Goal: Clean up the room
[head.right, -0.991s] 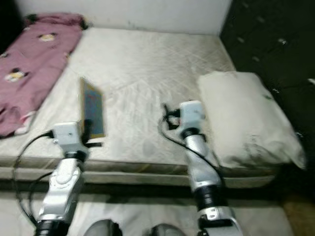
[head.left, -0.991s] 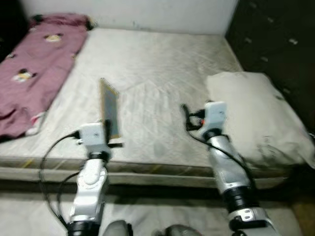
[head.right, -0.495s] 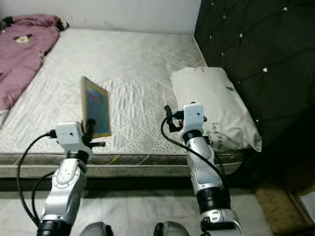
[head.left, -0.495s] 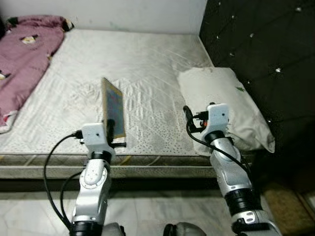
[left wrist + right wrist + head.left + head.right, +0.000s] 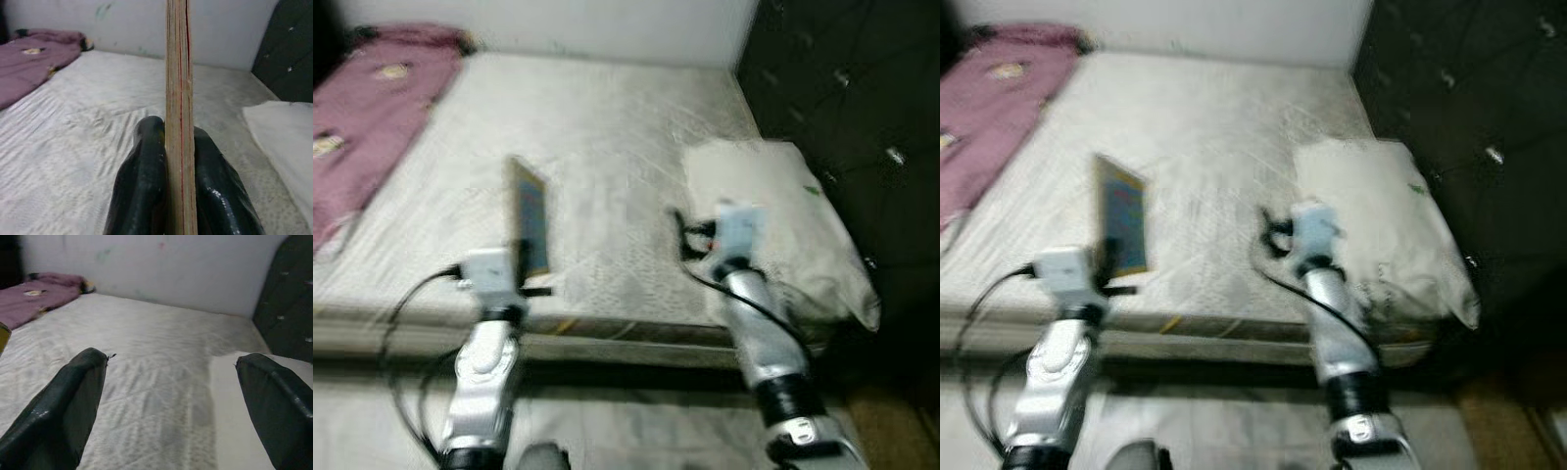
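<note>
My left gripper [image 5: 169, 147] is shut on a thin book [image 5: 530, 217] with a yellow edge and a colourful cover, held upright on its edge above the near side of the bare mattress [image 5: 607, 147]. In the left wrist view the book [image 5: 176, 88] stands edge-on between the two black fingers [image 5: 142, 186]. My right gripper [image 5: 171, 382] is open with nothing between its fingers, raised over the mattress just left of a white pillow [image 5: 783, 215]. The eye views are blurred.
A pink blanket with cartoon prints [image 5: 372, 117] lies on the far left of the bed. A dark tufted headboard [image 5: 852, 88] rises on the right, a white wall [image 5: 122, 19] behind. The mattress's front edge [image 5: 607, 328] runs before me, pale floor below.
The whole picture has shifted right and blurred, so the camera moved. Both arms keep the same pose, the left still holding the book.
</note>
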You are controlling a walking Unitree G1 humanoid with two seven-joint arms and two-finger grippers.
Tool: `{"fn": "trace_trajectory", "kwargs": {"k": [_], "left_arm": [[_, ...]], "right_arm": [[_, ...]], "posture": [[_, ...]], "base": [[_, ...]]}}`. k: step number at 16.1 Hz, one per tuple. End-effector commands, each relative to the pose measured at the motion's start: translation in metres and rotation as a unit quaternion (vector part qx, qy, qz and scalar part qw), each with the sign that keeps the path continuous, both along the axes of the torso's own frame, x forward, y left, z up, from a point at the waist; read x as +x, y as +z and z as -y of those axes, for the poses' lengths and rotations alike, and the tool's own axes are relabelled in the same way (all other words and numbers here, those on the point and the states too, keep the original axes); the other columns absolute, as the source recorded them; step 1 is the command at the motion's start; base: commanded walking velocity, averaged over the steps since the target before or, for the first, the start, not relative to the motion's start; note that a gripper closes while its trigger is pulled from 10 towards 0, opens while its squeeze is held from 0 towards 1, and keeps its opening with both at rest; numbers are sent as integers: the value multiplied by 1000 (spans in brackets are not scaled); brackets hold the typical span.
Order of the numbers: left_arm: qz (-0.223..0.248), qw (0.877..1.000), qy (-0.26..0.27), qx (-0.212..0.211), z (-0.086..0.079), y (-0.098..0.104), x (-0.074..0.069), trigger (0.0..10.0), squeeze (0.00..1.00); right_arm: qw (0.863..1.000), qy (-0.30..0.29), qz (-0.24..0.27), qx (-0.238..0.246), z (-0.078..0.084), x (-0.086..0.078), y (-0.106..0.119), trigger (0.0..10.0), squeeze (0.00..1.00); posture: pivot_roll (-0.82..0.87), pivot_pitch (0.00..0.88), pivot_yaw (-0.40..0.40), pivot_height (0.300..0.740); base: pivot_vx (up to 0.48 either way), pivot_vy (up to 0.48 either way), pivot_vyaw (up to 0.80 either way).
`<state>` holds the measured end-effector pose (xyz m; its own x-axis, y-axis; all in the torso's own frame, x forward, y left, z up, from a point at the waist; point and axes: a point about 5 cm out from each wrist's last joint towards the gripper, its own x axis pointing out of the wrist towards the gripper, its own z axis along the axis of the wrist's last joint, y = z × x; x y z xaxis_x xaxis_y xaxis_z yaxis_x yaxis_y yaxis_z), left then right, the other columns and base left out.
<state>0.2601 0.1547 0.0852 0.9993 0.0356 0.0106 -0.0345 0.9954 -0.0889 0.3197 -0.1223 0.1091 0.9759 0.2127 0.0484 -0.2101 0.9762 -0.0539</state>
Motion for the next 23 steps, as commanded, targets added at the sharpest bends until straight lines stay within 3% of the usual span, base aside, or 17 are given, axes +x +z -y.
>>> {"fn": "trace_trajectory", "kwargs": {"k": [1, 10, 14, 23], "left_arm": [[31, 999, -25, -12, 16, 13, 4, 10000, 0], [14, 1000, -6, -1, 13, 10, 6, 10000, 0], [14, 1000, -7, -2, 14, 10, 6, 10000, 0], [14, 1000, -8, -8, 15, 11, 7, 10000, 0]], "right_arm": [[1000, -26, -7, -10, 18, -1, -3, 10000, 0], [999, -26, -2, -24, 19, 0, -2, 10000, 0], [999, -26, -2, -25, 19, 0, -2, 10000, 0], [999, -27, -4, -27, 20, 1, -2, 10000, 0]], "posture": [[-55, 25, -28, 740], [-52, 26, -30, 740], [-51, 26, -31, 740], [-53, 30, -34, 740]], "base": [[360, 0, 0], [104, 0, 0], [0, 0, 517], [0, -387, 0]]}}
